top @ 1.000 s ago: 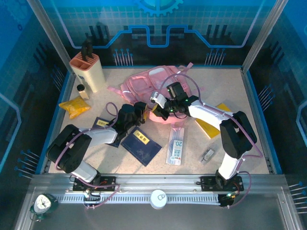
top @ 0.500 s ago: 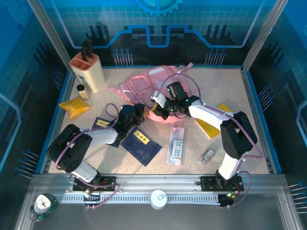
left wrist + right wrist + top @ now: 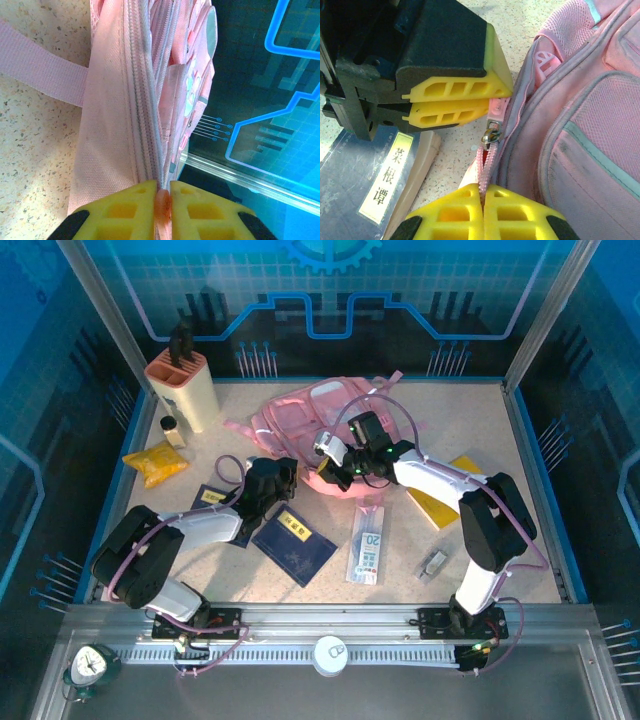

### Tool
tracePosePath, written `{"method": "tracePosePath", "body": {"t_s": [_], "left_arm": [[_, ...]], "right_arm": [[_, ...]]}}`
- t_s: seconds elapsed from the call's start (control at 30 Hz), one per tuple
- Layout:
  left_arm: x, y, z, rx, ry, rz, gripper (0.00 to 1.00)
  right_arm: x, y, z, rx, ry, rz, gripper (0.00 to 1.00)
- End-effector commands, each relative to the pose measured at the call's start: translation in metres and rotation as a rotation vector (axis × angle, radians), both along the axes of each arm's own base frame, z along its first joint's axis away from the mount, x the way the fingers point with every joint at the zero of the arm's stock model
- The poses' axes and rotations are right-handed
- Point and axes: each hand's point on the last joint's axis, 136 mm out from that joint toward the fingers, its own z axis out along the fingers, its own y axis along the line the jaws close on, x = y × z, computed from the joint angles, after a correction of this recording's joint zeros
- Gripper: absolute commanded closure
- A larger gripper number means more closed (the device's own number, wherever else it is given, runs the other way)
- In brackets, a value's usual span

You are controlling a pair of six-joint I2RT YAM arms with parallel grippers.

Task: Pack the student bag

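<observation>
Two arms meet near the middle of the table (image 3: 480, 430), a speckled beige top with a blue border. Walls (image 3: 400, 300) printed with bright blue circuit lines close it in at 9, 12 and 3 o'clock. Slanted metal posts (image 3: 105, 310) rise at the far corners. A toothed rail (image 3: 400, 652) runs along the 6 o'clock edge, with a white disc (image 3: 330, 653) at its middle and a green clock (image 3: 88, 665) near its left end.

1. Bag (image 3: 300, 415): lies flat just past table centre toward 12 o'clock, with its straps spread on the surface.
2. Left fingers (image 3: 150, 195): pinched on a pink tab (image 3: 162, 205) at the bag's near edge, in line with the zip (image 3: 137, 100).
3. Right fingers (image 3: 470, 200): pinched on the pink ribbon (image 3: 481, 167) below the metal zip pull (image 3: 490, 134). The two sets of fingers sit just beside each other, tips apart.
4. 10 o'clock corner: knife block (image 3: 182, 385), upright, with a small bottle (image 3: 170, 430) just beside it.
5. 9 o'clock edge: yellow packet (image 3: 155, 462).
6. 7 o'clock of centre: two dark blue books (image 3: 293, 543), one partly under the left arm.
7. 5 o'clock of centre: long clear pack (image 3: 367, 545) marked "20", with a small grey item (image 3: 432, 563) near it.
8. 3 o'clock of centre: yellow book (image 3: 435, 505), partly under the right arm.
</observation>
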Motion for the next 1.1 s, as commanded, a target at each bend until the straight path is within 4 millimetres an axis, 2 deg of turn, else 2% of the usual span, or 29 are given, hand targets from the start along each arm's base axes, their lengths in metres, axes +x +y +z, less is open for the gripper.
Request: {"method": "tracePosePath", "body": {"t_s": [0.0, 0.27, 0.5, 0.63, 0.87, 1.07], "left_arm": [[0.001, -0.002, 0.003, 0.023, -0.006, -0.010, 0.86], [0.002, 0.004, 0.006, 0.060, -0.021, 0.005, 1.00], [0.007, 0.025, 0.017, 0.182, -0.071, 0.047, 1.00], [0.018, 0.042, 0.031, 0.249, -0.141, 0.076, 1.00], [0.038, 0.071, 0.040, 0.272, -0.193, 0.116, 1.00], [0.046, 0.092, 0.038, 0.313, -0.162, 0.130, 1.00]], "right_arm": [[-0.004, 0.011, 0.033, 0.070, -0.067, 0.040, 1.00], [-0.003, 0.009, 0.034, 0.067, -0.072, 0.031, 1.00], [-0.008, 0.007, 0.035, 0.071, -0.074, 0.036, 1.00], [-0.014, 0.006, 0.033, 0.054, -0.066, 0.051, 1.00], [-0.026, 0.005, 0.026, 0.009, -0.054, 0.098, 1.00], [-0.029, 0.007, 0.023, -0.024, -0.059, 0.108, 1.00]]}}
